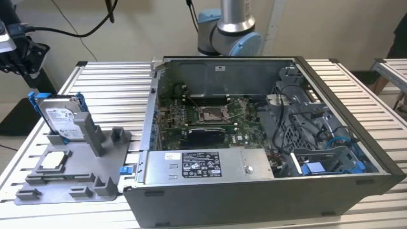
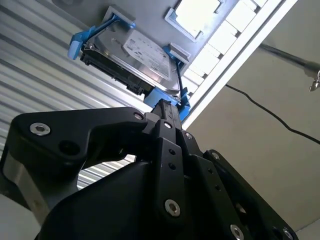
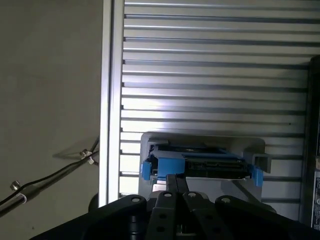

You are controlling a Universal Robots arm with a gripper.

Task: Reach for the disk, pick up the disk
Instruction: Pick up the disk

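The disk (image 1: 60, 117) stands on edge in a grey fixture (image 1: 76, 186) at the exterior view's left. It is a silver-grey drive with a white-and-blue label in a bright blue side frame. My gripper (image 1: 18, 57) hangs above and beyond the disk, near the table's far left corner, apart from it. In both wrist views the black fingers (image 2: 165, 112) (image 3: 176, 182) lie pressed together, pointing at the disk's (image 2: 145, 55) (image 3: 200, 165) blue frame. Nothing is between them.
An open computer case (image 1: 267, 191) takes up the middle and the exterior view's right, with a long grey metal box (image 1: 210, 164) along its near side. A small pale square chip (image 1: 56, 160) lies on the fixture. The slatted metal table (image 1: 108, 90) ends just left of the fixture.
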